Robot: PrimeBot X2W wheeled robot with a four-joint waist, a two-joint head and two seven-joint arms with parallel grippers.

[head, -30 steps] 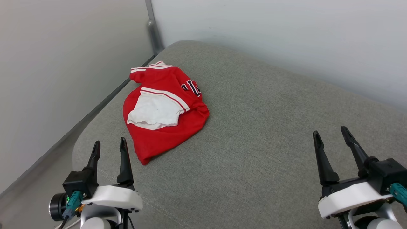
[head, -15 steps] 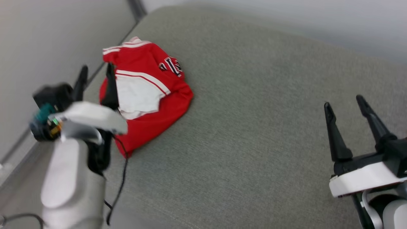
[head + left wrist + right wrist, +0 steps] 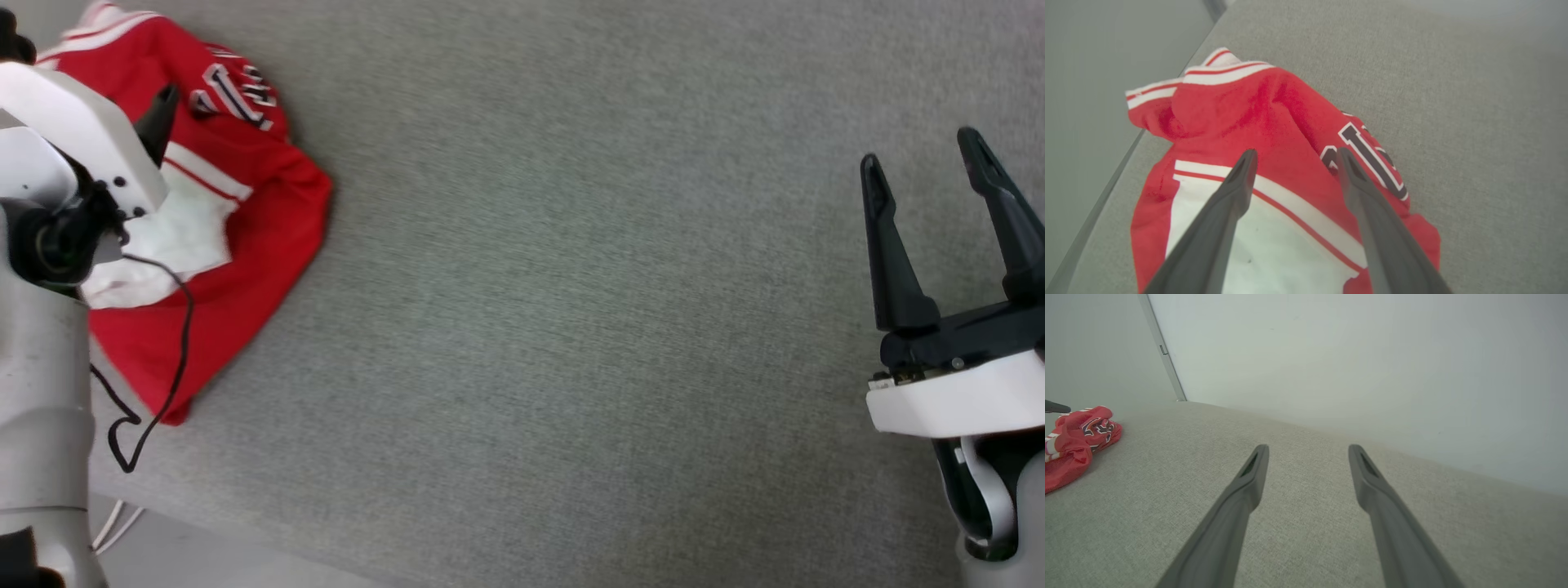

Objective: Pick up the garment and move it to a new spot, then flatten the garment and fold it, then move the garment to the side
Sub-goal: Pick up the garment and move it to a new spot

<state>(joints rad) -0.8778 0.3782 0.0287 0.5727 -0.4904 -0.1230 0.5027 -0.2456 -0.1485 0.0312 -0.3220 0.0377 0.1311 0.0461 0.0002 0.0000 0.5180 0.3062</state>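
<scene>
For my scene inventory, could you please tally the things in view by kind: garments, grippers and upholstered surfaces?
Garments: 1, the red jersey
Grippers: 2, the left gripper and the right gripper, both open
Upholstered surfaces: 1, the grey fabric-covered table top
Total: 4

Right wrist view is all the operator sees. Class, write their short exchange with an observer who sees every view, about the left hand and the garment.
Operator: I see the garment far off to one side. Where is the left hand?
Observer: It hovers right over the garment, pointing at the red fold above the white sleeve.
Operator: Open or shut?
Observer: Open, fingers well apart, nothing gripped between them.
</scene>
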